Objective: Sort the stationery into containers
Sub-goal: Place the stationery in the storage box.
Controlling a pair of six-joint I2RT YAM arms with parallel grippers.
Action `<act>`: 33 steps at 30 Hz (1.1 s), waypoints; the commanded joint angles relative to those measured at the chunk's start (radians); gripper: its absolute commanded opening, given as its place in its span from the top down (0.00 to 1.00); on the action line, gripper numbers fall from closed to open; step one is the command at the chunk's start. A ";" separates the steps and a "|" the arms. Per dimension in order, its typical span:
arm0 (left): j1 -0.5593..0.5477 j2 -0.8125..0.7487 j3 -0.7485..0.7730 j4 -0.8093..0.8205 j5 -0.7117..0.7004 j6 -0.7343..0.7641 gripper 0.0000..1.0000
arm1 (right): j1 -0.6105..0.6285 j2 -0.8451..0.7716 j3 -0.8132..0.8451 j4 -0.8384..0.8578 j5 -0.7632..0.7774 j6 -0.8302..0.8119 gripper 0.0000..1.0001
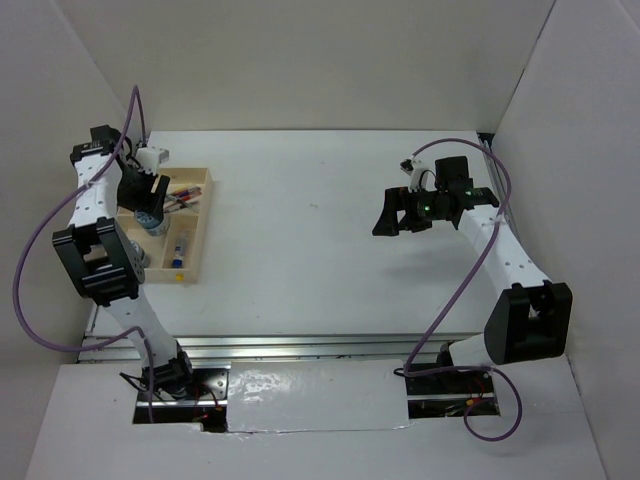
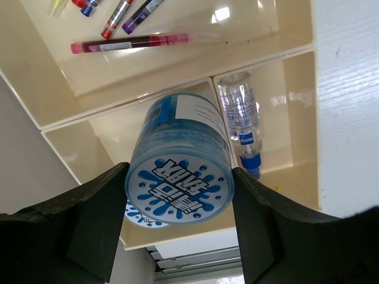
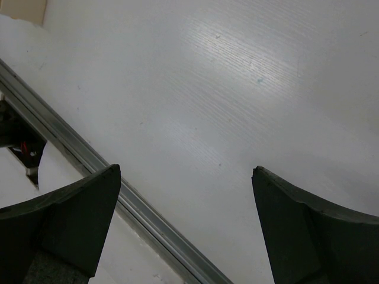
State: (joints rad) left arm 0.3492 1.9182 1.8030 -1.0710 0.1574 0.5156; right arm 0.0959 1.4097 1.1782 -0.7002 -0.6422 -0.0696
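The cream plastic tray (image 1: 196, 232) stands at the table's left side. My left gripper (image 1: 148, 196) hovers over it, shut on a round clear-blue jar with a blue-and-white patterned lid (image 2: 179, 177), with the fingers (image 2: 89, 225) pressed to both its sides. The jar hangs above a compartment where another such jar stands, mostly hidden. A tiny clear bottle with a blue cap (image 2: 240, 118) lies in the adjoining compartment. Several red and dark pens (image 2: 130, 42) lie in the long compartment (image 2: 254, 23). My right gripper (image 1: 392, 214) is open and empty above bare table at the right (image 3: 186, 195).
White walls enclose the table on three sides. A metal rail (image 3: 106, 171) runs along the table's near edge (image 1: 300, 345). The left arm's cable (image 1: 40, 260) loops beside the tray.
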 commanded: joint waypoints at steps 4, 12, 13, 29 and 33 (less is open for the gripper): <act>0.036 -0.004 0.004 0.028 -0.024 0.003 0.72 | 0.004 -0.003 0.018 -0.015 0.003 -0.012 0.03; 0.060 -0.001 -0.005 0.028 -0.022 0.012 0.72 | 0.011 0.026 0.047 -0.032 -0.004 -0.013 0.03; 0.057 -0.001 -0.011 0.029 -0.016 0.009 0.73 | 0.013 0.025 0.046 -0.030 -0.002 -0.013 0.03; -0.009 -0.004 -0.076 0.082 -0.018 -0.019 0.64 | 0.010 0.014 0.029 -0.022 0.009 -0.015 0.03; -0.015 -0.002 -0.083 0.089 -0.027 -0.025 0.51 | 0.010 0.011 0.026 -0.022 0.010 -0.015 0.03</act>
State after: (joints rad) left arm 0.3412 1.9232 1.7271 -1.0035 0.1230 0.5152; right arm 0.0978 1.4322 1.1782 -0.7116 -0.6350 -0.0723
